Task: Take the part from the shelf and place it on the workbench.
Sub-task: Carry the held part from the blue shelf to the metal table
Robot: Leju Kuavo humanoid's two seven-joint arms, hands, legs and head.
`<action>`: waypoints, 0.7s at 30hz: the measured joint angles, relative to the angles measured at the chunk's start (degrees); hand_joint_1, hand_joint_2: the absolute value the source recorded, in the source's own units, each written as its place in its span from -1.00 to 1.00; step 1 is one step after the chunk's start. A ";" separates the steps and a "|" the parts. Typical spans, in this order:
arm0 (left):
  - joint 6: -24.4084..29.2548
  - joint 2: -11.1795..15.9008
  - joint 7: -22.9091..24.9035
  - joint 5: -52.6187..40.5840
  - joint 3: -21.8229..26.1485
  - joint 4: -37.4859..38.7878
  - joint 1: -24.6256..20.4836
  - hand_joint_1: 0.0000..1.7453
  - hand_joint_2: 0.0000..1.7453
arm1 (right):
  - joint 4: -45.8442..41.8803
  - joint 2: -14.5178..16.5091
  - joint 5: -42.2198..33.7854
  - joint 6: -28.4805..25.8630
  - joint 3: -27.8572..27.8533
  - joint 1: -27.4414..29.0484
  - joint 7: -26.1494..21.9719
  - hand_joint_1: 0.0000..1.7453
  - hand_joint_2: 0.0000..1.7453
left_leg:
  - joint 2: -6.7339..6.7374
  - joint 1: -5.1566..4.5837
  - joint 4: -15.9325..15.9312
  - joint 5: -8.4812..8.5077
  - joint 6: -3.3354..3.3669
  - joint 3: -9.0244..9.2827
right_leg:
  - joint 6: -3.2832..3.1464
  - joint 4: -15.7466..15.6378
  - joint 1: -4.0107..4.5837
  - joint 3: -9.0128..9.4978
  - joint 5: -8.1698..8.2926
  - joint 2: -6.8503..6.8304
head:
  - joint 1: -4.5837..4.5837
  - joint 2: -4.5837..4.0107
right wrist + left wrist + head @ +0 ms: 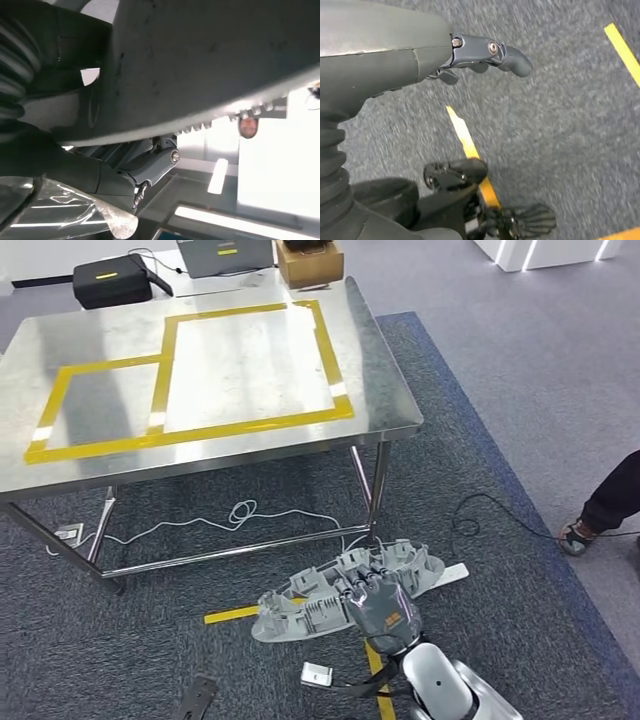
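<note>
A steel surface (226,390) marked with yellow tape (189,430) fills the upper left; grey carpet (468,490) lies beneath, white cable (241,512) underneath.

1. The workbench (226,350) is positioned ahead, upper left.
2. The part (317,602) is held by the right hand (377,608) below the workbench's near right corner, above the carpet.
3. A case (113,282) and a box (309,262) are located behind the workbench.
4. A person's foot (577,535) is located far right.
</note>
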 joint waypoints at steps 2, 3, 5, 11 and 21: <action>0.04 -0.03 0.02 -0.01 0.01 -0.01 0.07 -1.00 1.00 | -0.04 -0.05 0.00 -0.02 0.01 0.06 0.12 0.76 1.00 | -0.07 -0.39 -0.72 1.15 0.29 -0.29 | 0.89 -0.94 -0.36 -0.05 0.93 -0.04 | -0.09 0.00; 0.05 -0.03 0.03 -0.02 0.01 -0.01 0.14 -1.00 1.00 | -0.04 -0.08 0.00 -0.03 0.01 0.08 0.11 0.76 1.00 | -0.14 -0.34 -1.11 1.95 0.41 -0.33 | 1.13 -0.66 -0.37 -0.38 0.63 0.06 | -0.06 0.00; 0.05 -0.16 0.05 -0.04 0.02 -0.01 0.25 -1.00 1.00 | -0.02 -0.15 0.01 -0.04 0.02 0.15 0.07 0.76 1.00 | -0.19 -0.12 -1.58 3.21 0.47 -0.46 | 1.40 4.16 -0.26 -2.61 -2.55 0.59 | 0.13 0.00; -0.04 -0.36 0.05 -0.05 0.07 0.00 0.55 -1.00 1.00 | 0.16 -0.36 0.34 0.01 0.03 0.63 0.20 0.76 1.00 | -0.35 -0.40 -0.39 2.23 0.42 -0.59 | 1.72 13.65 -0.16 -3.62 -7.07 1.03 | 0.31 0.00; -0.04 -0.30 0.14 -0.21 0.07 -0.04 -0.03 -1.00 1.00 | 0.15 -0.42 0.84 -0.02 0.11 0.14 0.47 0.76 1.00 | -0.43 0.04 10.23 -4.07 -2.89 -5.15 | -1.75 3.75 -0.27 4.38 -9.03 0.88 | -0.33 0.04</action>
